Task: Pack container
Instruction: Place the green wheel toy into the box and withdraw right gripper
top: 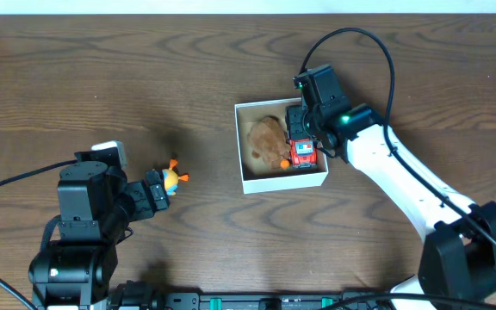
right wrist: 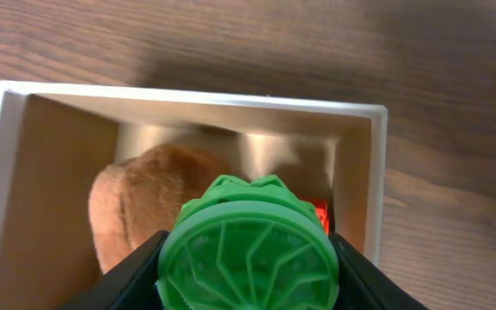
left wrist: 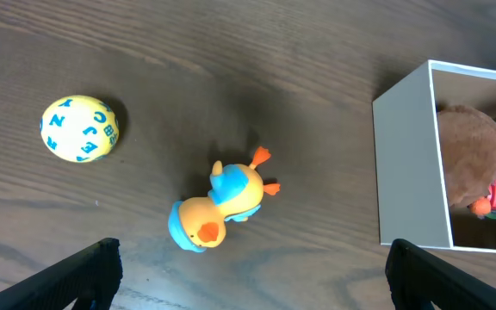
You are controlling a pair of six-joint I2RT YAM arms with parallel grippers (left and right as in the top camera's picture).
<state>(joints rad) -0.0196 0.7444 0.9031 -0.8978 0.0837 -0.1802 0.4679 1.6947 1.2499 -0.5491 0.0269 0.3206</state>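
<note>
Matt cardboard container (top: 282,182), grained wooden table (top: 102,77).

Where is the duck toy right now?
Overhead, the duck toy lies on the table's left side, just beyond the left gripper; the left wrist view shows it between the lettered ball and the container.

White container (top: 284,181), tan-lined; green ribbed disc (right wrist: 248,250).

Dark wood-grain table (top: 102,77), three items resting directly on it.
White-walled container (top: 284,182) sits right of centre, flat on the boards. A yellow-and-blue duck toy (top: 172,179) with orange feet lies well to the container's left, apart from it. In the left wrist view, a yellow ball (left wrist: 79,128) printed with blue letters sits beyond the duck, away from the container, touching neither.
</note>
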